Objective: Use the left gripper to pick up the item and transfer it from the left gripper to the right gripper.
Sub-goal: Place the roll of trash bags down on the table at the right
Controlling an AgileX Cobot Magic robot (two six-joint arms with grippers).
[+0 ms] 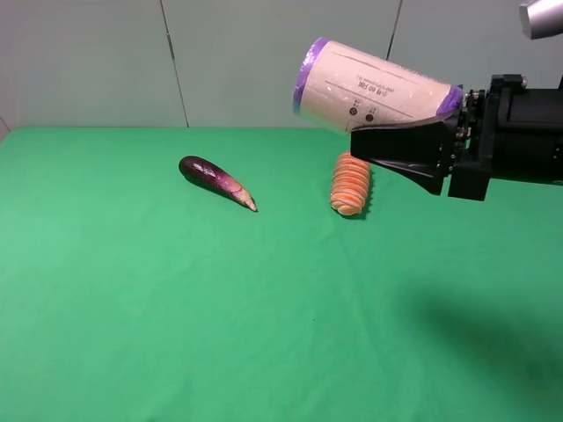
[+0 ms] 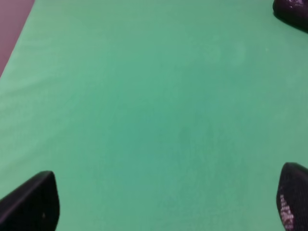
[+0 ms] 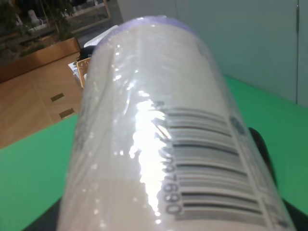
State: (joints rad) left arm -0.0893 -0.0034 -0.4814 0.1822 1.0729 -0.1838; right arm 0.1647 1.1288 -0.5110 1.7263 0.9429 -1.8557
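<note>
exterior high view: the right gripper [image 1: 387,141] pinches the item [image 1: 374,83] near one purple end, raised off the bench [image 1: 176,308]. eggplant [image 1: 215,180] and ridged bread roll lie on the bench, apart. only the left wrist view shows the left gripper [image 2: 163,199]: fingers spread, nothing between them. only the right wrist view shows the item's barcode [image 3: 207,159].

Cream can [image 1: 374,88] (purple-ended) aloft, apparently in right gripper [image 1: 369,123]

Glossy, crinkled plastic film wraps the item [image 3: 144,144]; the counter [image 1: 132,334] is matt green cloth; the eggplant [image 1: 211,175] shines smooth.
</note>
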